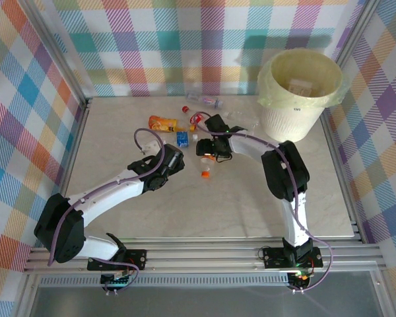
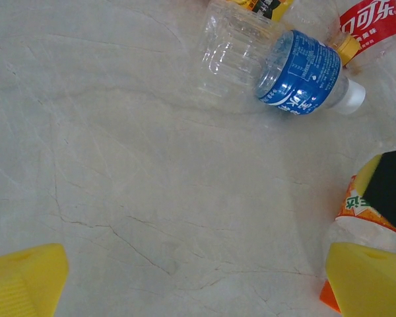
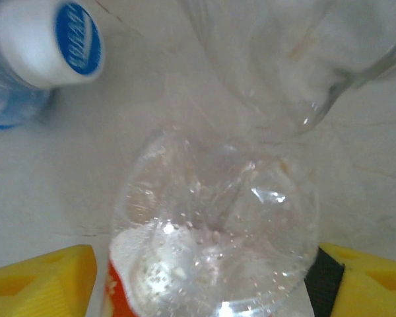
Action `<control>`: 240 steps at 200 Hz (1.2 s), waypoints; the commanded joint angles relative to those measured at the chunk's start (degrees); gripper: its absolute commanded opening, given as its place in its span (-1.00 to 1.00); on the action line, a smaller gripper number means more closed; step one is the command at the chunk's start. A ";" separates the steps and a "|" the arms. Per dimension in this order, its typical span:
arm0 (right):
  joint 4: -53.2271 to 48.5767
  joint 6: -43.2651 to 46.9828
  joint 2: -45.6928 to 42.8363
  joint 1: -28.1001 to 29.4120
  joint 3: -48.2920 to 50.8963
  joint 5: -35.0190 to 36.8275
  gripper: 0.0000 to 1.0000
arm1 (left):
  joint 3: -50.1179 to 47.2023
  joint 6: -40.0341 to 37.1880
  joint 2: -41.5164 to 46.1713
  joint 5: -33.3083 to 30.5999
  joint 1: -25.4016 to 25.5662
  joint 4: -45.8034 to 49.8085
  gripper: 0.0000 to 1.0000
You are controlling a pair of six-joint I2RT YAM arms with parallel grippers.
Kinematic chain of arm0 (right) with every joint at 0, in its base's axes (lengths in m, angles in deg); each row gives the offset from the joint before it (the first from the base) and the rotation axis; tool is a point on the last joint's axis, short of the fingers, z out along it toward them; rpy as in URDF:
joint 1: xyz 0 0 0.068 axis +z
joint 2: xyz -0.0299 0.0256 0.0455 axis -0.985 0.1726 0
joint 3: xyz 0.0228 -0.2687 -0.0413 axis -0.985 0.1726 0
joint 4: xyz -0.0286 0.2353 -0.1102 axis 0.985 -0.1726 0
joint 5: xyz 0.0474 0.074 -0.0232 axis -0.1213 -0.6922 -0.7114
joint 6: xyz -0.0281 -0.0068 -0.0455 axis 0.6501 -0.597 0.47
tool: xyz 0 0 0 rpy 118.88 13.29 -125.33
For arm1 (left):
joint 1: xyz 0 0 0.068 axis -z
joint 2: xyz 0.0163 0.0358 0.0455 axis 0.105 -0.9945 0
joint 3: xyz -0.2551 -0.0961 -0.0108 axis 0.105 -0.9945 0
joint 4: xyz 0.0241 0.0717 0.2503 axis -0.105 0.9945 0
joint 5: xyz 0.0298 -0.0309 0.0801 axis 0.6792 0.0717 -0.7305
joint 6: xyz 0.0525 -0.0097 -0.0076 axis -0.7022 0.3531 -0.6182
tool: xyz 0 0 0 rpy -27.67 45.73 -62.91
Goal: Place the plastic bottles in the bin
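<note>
Clear bottle point(image 3: 214, 244) sits between right gripper point(image 3: 201, 282)'s jaws.

left arm point(image 1: 112, 195): white links, black joints
right arm point(image 1: 287, 175): same build
cables point(image 1: 136, 139): purple, run along links
fingers point(image 2: 26, 284): yellow plastic, ribbed
pad point(image 3: 323, 281): black strip

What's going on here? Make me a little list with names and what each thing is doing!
Bin: upright at the far right corner of the table.
Bottles: lying scattered on the table, outside the bin.
Left gripper: open above bare table, blue-label bottle ahead.
Right gripper: fingers either side of a clear bottle; grip unclear.
</note>
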 commanded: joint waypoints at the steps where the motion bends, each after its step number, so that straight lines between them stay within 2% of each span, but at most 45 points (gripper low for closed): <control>1: -1.32 0.91 0.70 0.45 0.08 1.44 0.56 | -0.62 0.35 0.52 -0.54 -0.71 1.12 1.00; 54: 1.91 4.27 -3.75 0.36 4.82 0.06 0.11 | -0.63 -3.37 0.30 4.24 -0.69 -3.35 1.00; 95: 4.22 5.18 -11.15 0.28 9.16 0.83 -0.01 | -0.99 -6.82 1.55 9.46 -0.73 -8.49 1.00; 124: 8.06 5.31 -20.31 -0.29 14.05 2.79 -0.04 | -1.59 -8.75 3.82 13.74 -0.68 -13.14 1.00; 164: 11.92 8.92 -33.36 -2.47 17.21 6.12 -0.14 | -4.47 -9.03 7.69 14.15 -0.72 -18.40 1.00; 203: 13.04 12.98 -41.47 -8.47 13.00 4.89 -0.19 | -5.77 -9.14 9.76 12.55 -0.73 -20.63 1.00; 240: 13.04 13.85 -42.20 -17.88 5.17 1.25 -0.20 | -6.53 -8.66 11.50 10.46 -0.68 -19.50 1.00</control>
